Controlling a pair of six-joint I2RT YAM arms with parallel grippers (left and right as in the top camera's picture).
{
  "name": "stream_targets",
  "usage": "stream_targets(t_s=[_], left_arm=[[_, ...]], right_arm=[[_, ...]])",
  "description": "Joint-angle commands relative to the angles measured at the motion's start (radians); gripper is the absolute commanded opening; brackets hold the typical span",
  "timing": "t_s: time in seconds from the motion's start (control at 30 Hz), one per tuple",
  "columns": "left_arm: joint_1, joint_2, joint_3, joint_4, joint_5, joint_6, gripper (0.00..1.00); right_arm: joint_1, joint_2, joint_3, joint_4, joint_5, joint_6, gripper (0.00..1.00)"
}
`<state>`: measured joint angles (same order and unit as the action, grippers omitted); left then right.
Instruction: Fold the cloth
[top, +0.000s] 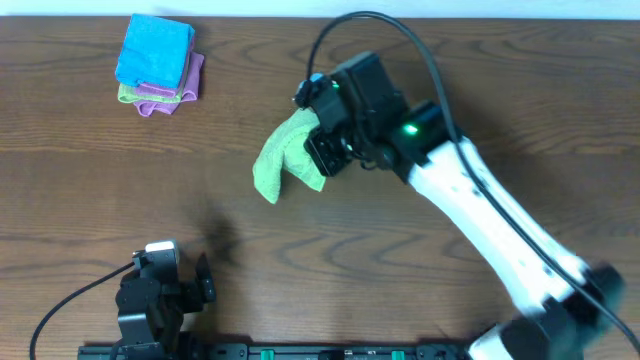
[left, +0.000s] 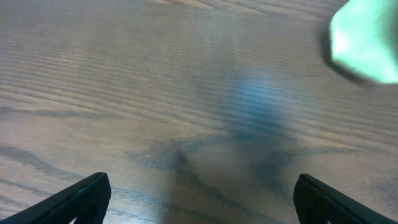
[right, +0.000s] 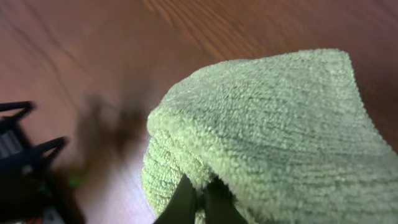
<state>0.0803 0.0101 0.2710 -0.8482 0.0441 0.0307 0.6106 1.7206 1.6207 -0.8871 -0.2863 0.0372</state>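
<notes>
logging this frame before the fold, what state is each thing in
lime-green cloth: bunched, hanging from the right gripper, not yet folded
right gripper: shut on the lime-green cloth
left gripper: open, empty, over the wooden table
blue cloth: folded, lying on the purple cloth
purple cloth: folded, under the blue cloth

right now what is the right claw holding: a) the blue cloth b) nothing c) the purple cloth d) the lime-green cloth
d: the right claw is shut on a bunched part of the lime-green cloth; the blue cloth and purple cloth lie stacked apart from it.
</notes>
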Motion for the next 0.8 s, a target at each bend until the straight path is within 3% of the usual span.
stream_targets(t_s=[0.0,0.1,0.23,0.37,0.5,0.6,0.77], left_arm=[[-0.005,-0.006,-0.023,-0.019,-0.018,0.011,0.95],[-0.005,-0.006,-0.023,-0.019,-0.018,0.011,0.95],[-0.005,-0.006,-0.023,-0.019,-0.018,0.011,0.95],[-0.005,-0.006,-0.023,-0.019,-0.018,0.011,0.95],[-0.005,-0.006,-0.023,-0.019,-0.018,0.011,0.95],[-0.005,-0.006,-0.023,-0.019,-0.018,0.011,0.95],[-0.005,-0.006,-0.023,-0.019,-0.018,0.011,0.95]], right_arm=[[-0.074,0.127,0.002,0.064,0.252,0.138,0.61],[-0.169,0.196,0.002,0.138,0.326,0.261,0.82],[-0.256,0.189,0.002,0.096,0.245,0.284,0.91],[-0.282,0.181,0.002,-0.095,-0.003,0.246,0.91],[-0.262,0.182,0.0,-0.215,-0.036,0.206,0.92],[-0.259,0.182,-0.031,-0.217,-0.051,0.193,0.92],[-0.258,0.182,-0.192,-0.071,-0.195,0.195,0.9]])
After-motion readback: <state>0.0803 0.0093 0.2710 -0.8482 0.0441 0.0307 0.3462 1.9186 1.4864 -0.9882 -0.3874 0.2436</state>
